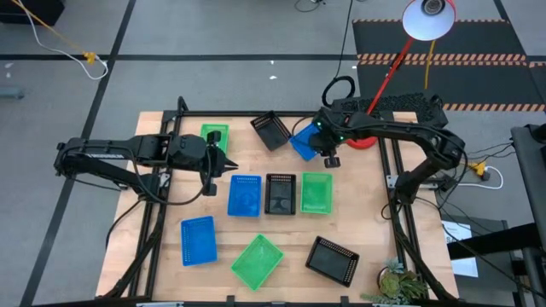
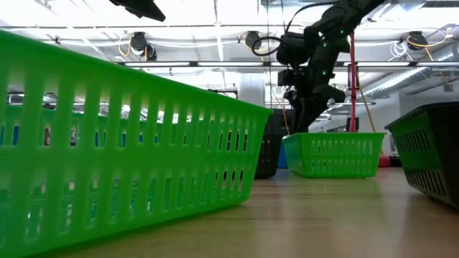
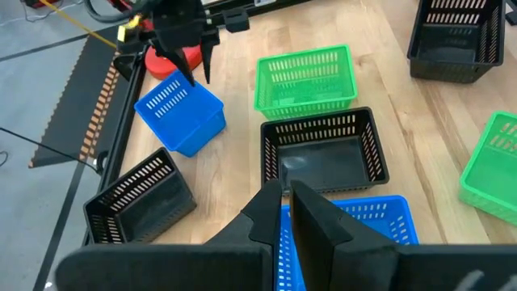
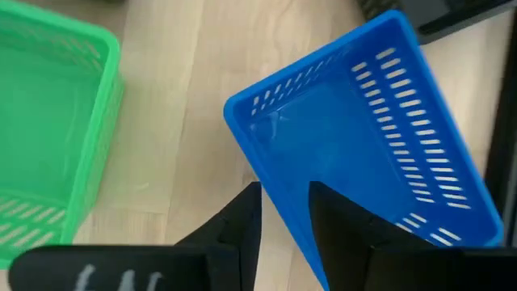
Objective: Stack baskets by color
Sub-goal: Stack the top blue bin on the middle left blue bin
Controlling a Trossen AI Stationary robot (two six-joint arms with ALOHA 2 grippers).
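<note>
Nothing looks stacked yet: all baskets lie singly. The right gripper (image 4: 284, 212), fingers parted, straddles the tilted blue basket's (image 4: 380, 129) wall; the left gripper (image 3: 287, 212) hovers closed, empty.

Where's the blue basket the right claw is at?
The blue basket sits tilted at the table's far edge, between a black basket and the red lamp base.

Overhead, table-level and two close wrist views — all sharing the green basket (image 1: 316, 193).
</note>
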